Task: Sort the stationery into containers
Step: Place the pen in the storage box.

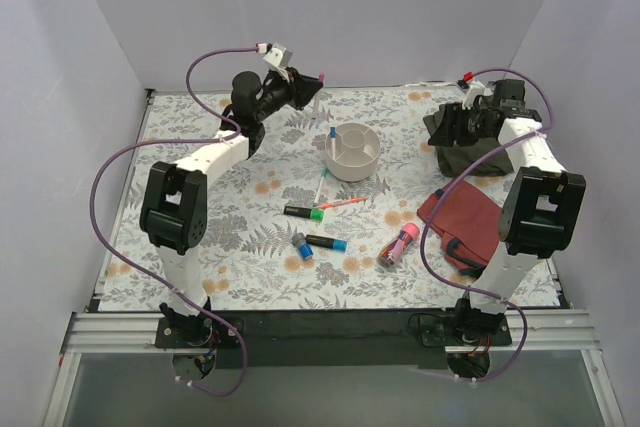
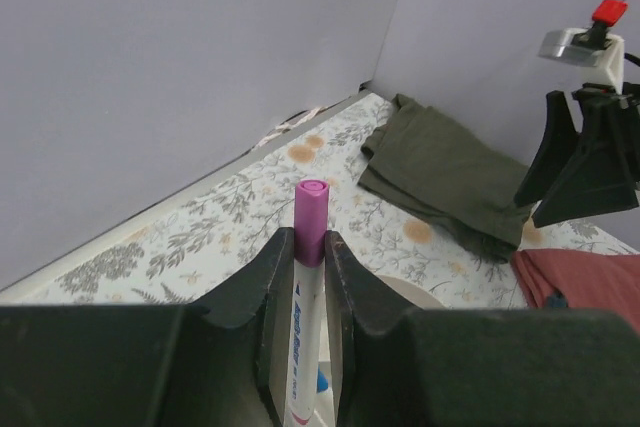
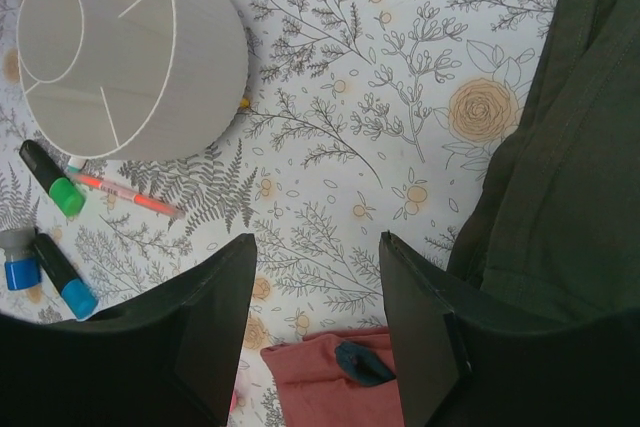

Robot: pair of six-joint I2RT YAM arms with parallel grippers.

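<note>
The cup (image 1: 352,150) is sitting mid-table with a pen (image 1: 332,135) standing in it, a raised pen (image 2: 306,307) hanging behind-left, a thin pen (image 1: 340,204), a marker (image 1: 303,212), a second marker (image 1: 328,243) and a stub (image 1: 299,245) lying in front, and a fat marker (image 1: 399,244) lying right of those beside a cloth (image 1: 455,209), with a folded cloth (image 1: 465,159) behind it.

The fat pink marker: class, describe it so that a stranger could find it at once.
From the round white cup mid-table, look toward the red cloth at the near right. The fat pink marker lies just left of that cloth. It alone is thick and pink; nearby markers are black with green or blue caps.
</note>
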